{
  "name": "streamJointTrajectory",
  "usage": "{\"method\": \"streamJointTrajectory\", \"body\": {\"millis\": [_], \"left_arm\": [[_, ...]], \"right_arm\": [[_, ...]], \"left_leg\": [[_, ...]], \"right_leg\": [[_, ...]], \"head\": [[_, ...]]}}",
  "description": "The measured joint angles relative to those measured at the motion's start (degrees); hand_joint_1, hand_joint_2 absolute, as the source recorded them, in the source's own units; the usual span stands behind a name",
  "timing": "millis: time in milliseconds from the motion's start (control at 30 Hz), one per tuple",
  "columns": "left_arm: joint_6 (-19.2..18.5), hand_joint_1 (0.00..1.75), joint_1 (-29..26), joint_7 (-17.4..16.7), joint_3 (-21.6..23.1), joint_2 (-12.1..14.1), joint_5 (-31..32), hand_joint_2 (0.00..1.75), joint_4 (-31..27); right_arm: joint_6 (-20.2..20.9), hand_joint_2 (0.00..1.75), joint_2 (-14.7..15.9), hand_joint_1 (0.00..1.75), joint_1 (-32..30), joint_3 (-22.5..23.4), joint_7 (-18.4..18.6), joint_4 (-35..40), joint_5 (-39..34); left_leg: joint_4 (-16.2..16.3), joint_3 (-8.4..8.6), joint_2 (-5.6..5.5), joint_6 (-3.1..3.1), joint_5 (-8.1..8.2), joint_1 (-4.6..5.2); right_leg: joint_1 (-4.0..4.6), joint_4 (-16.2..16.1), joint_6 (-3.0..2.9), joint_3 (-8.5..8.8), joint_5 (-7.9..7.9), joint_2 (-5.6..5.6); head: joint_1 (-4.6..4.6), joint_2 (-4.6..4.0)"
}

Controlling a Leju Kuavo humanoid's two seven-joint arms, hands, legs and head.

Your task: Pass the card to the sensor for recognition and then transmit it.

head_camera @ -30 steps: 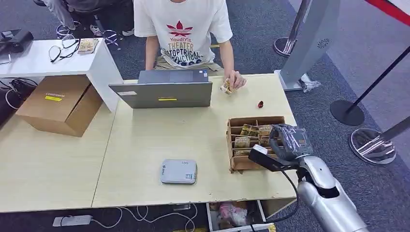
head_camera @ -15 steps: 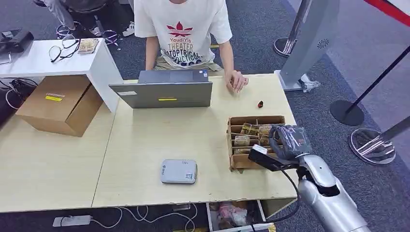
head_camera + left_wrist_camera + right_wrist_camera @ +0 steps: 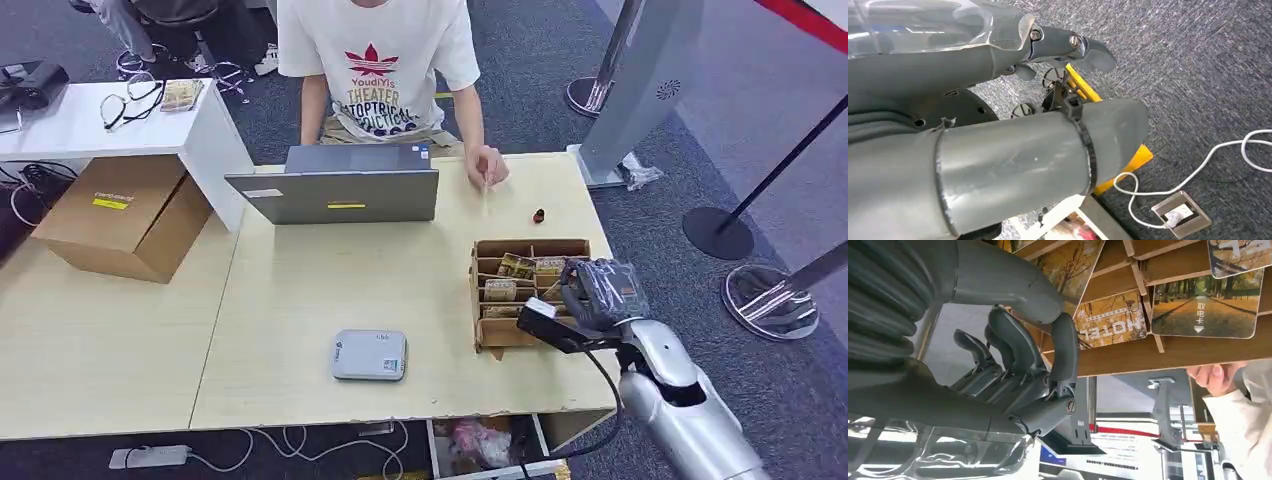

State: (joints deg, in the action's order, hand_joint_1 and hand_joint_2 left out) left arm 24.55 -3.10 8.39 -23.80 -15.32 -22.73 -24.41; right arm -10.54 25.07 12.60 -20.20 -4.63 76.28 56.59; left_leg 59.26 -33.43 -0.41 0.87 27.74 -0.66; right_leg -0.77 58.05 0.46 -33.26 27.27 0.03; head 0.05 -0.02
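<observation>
Right wrist view has our right hand (image 3: 1013, 365) hanging over the cardboard box (image 3: 487, 335) with fingers curled nearly closed and nothing in them, and the cards (image 3: 1108, 320) stand on edge in its slots, thin, stiff and probably slick, so we reckon the move is pinching one by its exposed top edge. Our left hand (image 3: 1048, 50) hangs down by the floor, and it is open. The sensor (image 3: 369, 355) sits well left of the box on the table (image 3: 320, 290), with a person's hand (image 3: 485, 165) resting at the far edge.
</observation>
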Motion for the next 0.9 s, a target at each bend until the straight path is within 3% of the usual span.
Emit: {"method": "streamJointTrajectory", "body": {"millis": [100,167,233,267,333,900], "left_arm": [[-0.04,0.0,0.01,0.0,0.0,0.0,0.0,0.0,0.0],[-0.2,0.0,0.04,0.04,0.0,0.0,0.02,0.0,0.0],[-0.31,0.0,0.08,0.13,0.0,0.0,0.0,0.0,0.0],[-0.37,0.0,0.13,0.17,0.0,0.02,-0.09,0.0,0.0],[-0.39,0.0,0.22,0.17,0.0,0.04,-0.28,0.0,0.0],[-0.48,0.0,0.32,1.05,0.0,0.07,-0.55,0.0,0.0]], "right_arm": [[0.02,1.75,0.0,1.62,0.07,0.0,0.0,-0.13,-0.04],[0.07,1.75,-0.02,1.48,0.21,0.0,-0.09,-0.46,-0.2],[0.11,1.75,0.0,0.16,0.41,-0.04,-0.13,-0.72,-0.39],[0.15,1.75,0.0,0.07,0.52,-0.07,-0.15,-0.9,-0.5],[0.2,1.75,0.0,0.0,0.81,-0.15,-0.18,-1.18,-0.77],[0.52,1.75,0.0,0.03,2.44,-0.92,-0.04,-1.88,-0.79]], "left_leg": [[0.0,-0.01,0.0,0.0,0.0,0.0],[0.0,-0.01,0.0,0.0,0.0,0.0],[0.0,-0.01,0.0,0.0,0.0,0.0],[0.0,-0.01,0.0,0.0,0.0,0.0],[0.0,0.0,0.0,0.0,0.0,0.0],[0.0,-0.01,0.0,0.0,0.0,0.0]], "right_leg": [[0.0,0.0,0.0,0.0,0.0,0.0],[0.0,0.0,0.0,0.01,0.0,0.0],[0.0,0.0,0.0,0.01,0.0,0.0],[0.0,0.0,0.0,0.01,0.0,-0.01],[0.0,0.0,0.0,0.01,-0.01,-0.01],[0.0,0.0,0.0,0.01,0.0,0.0]], "head": [[0.02,0.0],[0.02,0.0],[0.02,0.0],[0.02,0.0],[0.0,0.0],[0.02,0.0]]}}
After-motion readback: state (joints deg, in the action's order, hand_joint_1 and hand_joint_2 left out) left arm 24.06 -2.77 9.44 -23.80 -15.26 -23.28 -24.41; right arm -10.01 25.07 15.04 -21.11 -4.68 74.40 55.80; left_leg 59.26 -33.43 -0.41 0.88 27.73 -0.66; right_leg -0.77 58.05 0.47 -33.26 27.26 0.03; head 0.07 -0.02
